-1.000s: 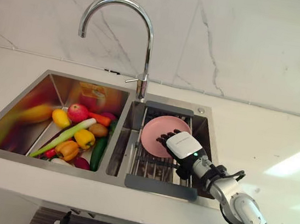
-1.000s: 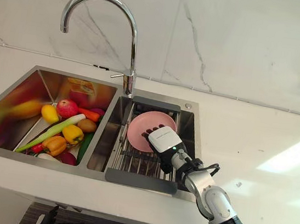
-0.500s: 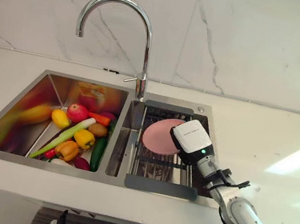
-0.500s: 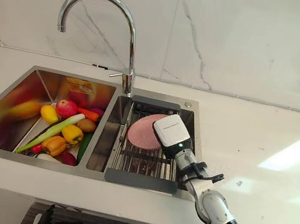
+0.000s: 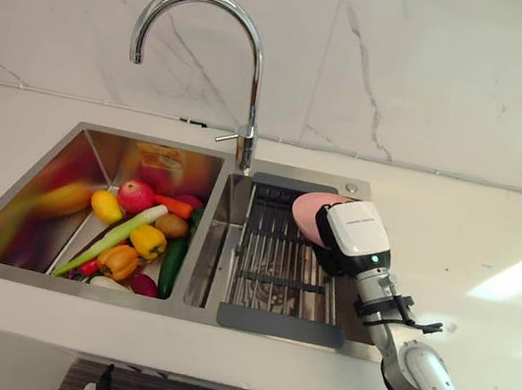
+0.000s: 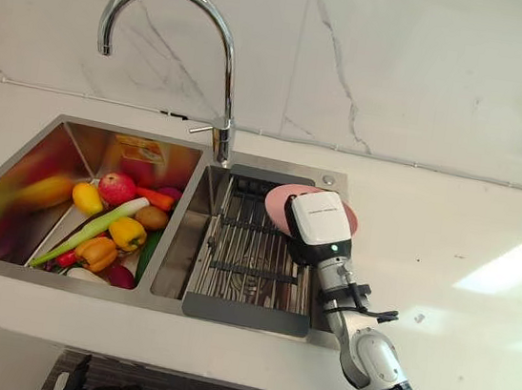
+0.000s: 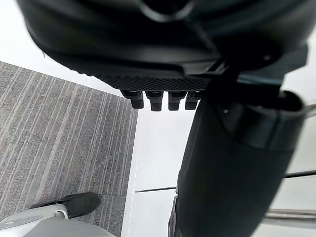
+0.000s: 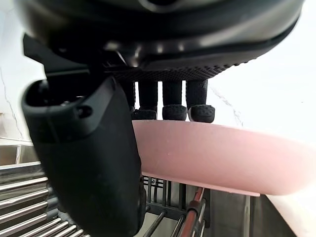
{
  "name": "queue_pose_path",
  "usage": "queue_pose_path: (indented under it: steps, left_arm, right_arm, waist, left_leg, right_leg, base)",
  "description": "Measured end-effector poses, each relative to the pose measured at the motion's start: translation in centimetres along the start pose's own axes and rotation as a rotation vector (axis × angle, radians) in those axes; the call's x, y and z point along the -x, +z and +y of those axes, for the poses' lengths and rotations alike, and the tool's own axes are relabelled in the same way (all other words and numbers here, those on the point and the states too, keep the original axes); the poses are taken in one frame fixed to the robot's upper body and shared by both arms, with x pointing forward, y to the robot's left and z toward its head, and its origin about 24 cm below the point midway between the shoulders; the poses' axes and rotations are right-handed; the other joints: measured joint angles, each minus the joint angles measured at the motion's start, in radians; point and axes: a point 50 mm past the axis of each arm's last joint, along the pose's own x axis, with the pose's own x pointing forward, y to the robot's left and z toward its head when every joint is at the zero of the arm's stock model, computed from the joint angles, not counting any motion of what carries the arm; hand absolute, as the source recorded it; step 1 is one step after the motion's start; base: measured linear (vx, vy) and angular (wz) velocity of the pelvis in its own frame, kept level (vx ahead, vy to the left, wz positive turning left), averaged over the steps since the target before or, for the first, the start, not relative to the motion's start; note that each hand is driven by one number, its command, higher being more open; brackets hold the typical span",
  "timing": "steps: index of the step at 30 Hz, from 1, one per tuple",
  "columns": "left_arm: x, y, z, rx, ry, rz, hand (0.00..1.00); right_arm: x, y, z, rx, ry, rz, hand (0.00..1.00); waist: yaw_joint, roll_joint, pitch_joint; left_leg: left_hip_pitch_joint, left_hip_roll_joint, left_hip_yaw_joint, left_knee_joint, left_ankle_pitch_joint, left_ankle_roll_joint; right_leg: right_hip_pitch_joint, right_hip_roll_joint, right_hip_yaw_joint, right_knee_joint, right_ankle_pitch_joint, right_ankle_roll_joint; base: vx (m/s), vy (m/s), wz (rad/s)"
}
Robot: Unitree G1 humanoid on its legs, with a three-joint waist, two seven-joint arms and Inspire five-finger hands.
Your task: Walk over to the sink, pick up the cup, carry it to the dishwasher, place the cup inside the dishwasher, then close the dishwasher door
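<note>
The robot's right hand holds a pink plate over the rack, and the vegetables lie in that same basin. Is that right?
Not quite. The vegetables lie in the left basin, beside the one with the rack, as the left eye view shows. The right hand does hold the pink plate over the rack.

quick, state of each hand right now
Left hand: open, fingers relaxed, holding nothing.
Right hand: shut on the round pink plate.
</note>
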Motion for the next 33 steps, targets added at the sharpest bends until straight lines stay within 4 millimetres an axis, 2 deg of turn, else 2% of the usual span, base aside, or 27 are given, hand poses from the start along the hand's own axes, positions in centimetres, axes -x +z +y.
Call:
queue_pose_path:
  steps: [13, 17, 28, 33]
  left_arm:
    - [0.0, 0.0, 0.1, 0.001, 0.017, -0.006, 1.0]
    - [0.0, 0.1, 0.1, 0.004, 0.022, -0.015, 1.0]
    - [0.2, 0.3, -0.2, 0.017, 0.031, -0.035, 1.0]
    - [0.3, 0.3, -0.6, 0.026, 0.029, -0.04, 1.0]
  right_arm:
    - [0.1, 1.0, -0.5, -0.091, -0.014, -0.094, 0.0]
    - [-0.1, 1.5, -1.9, -0.106, -0.065, -0.156, 0.0]
    - [-0.2, 1.5, -6.3, -0.109, -0.223, -0.246, 0.0]
    - [-0.1, 1.5, -7.4, -0.095, -0.263, -0.273, 0.0]
  waist:
    - [-0.002, 0.003, 0.002]
    - [-0.002, 0.007, 0.005]
    - [-0.002, 0.006, 0.004]
    - [-0.004, 0.005, 0.003]
  left_leg:
    - [0.005, 0.0, 0.004, -0.004, -0.002, -0.003]
    - [0.006, 0.001, 0.007, -0.008, -0.003, -0.003]
    - [0.004, 0.001, 0.002, -0.005, 0.0, 0.002]
    - [0.002, 0.001, -0.006, -0.005, 0.001, 0.002]
  right_leg:
    - [0.002, 0.001, 0.003, -0.001, -0.002, 0.002]
    - [-0.001, 0.003, 0.007, -0.001, -0.002, 0.003]
    - [0.0, 0.004, 0.003, 0.0, -0.002, 0.002]
    - [0.002, 0.003, -0.005, 0.0, -0.002, 0.002]
  base:
    - [0.0, 0.0, 0.0]
    - [0.0, 0.0, -0.02]
    - [0.0, 0.0, 0.01]
    - [0.0, 0.0, 0.04]
